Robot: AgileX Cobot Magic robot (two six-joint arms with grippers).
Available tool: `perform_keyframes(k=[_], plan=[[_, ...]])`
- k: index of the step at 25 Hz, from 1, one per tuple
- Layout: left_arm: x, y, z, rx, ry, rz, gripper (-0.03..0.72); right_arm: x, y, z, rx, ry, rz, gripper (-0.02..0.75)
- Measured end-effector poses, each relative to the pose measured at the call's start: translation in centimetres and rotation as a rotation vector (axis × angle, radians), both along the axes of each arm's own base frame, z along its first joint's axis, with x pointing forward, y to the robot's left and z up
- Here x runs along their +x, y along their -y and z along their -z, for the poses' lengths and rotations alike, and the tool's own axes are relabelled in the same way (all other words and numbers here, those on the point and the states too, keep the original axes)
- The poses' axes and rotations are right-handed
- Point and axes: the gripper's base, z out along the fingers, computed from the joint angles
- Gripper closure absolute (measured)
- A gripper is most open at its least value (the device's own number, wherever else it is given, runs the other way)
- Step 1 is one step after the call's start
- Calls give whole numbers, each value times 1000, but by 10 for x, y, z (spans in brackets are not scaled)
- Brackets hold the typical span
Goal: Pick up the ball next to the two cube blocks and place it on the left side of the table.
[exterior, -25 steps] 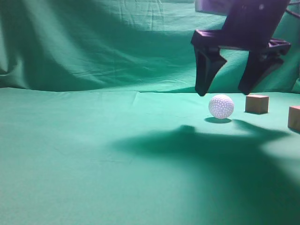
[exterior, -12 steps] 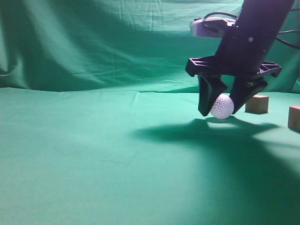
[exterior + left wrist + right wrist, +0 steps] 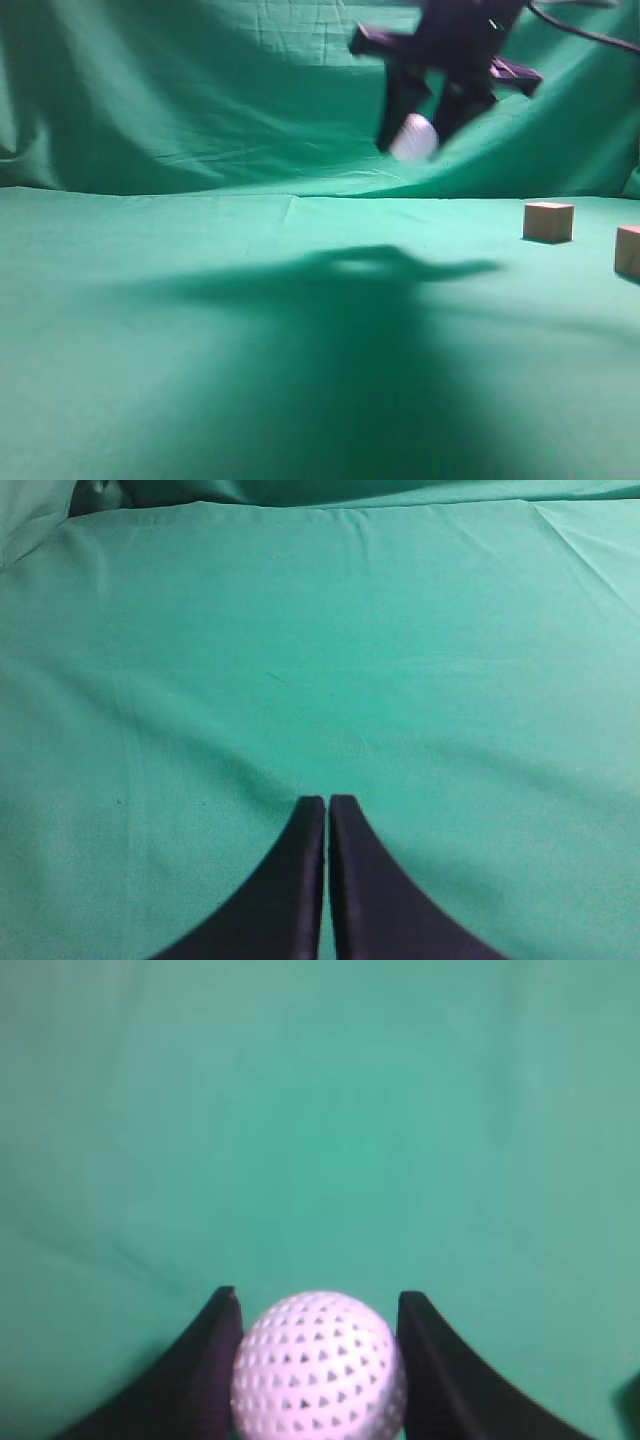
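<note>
- Up above the surface, right pincer grips the ball, well clear of the two cube blocks.
- Drop spot's off to the left, so it looks like a sideways carry.
- Left pincer is pressed closed, empty.

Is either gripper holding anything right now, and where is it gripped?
The right gripper holds the ball by its two opposite sides, above the table. The left gripper holds nothing.
</note>
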Motion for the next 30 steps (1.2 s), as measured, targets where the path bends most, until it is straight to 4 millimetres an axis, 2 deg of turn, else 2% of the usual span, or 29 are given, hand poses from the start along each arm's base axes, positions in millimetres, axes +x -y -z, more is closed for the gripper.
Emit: perform_keyframes(k=[4,7,11,16,19,23,26,30], plan=[[0,0,0,0,0,0,688,4,-46,-38,119,107,-98,425],[0,0,0,0,0,0,688,3,-95,-45,167,152,-191,425],[0,0,0,0,0,0,688,-1,-162,-24,195,173,-304,425],[0,0,0,0,0,0,688,-8,-227,28,202,249,-410,425],[0,0,0,0,0,0,688,-15,-251,57,207,307,-436,425],[0,0,0,0,0,0,688,-23,-266,86,200,379,-457,425],[0,0,0,0,0,0,688,-23,-269,100,184,406,-468,425],[0,0,0,0,0,0,688,-22,-270,105,183,420,-464,425]])
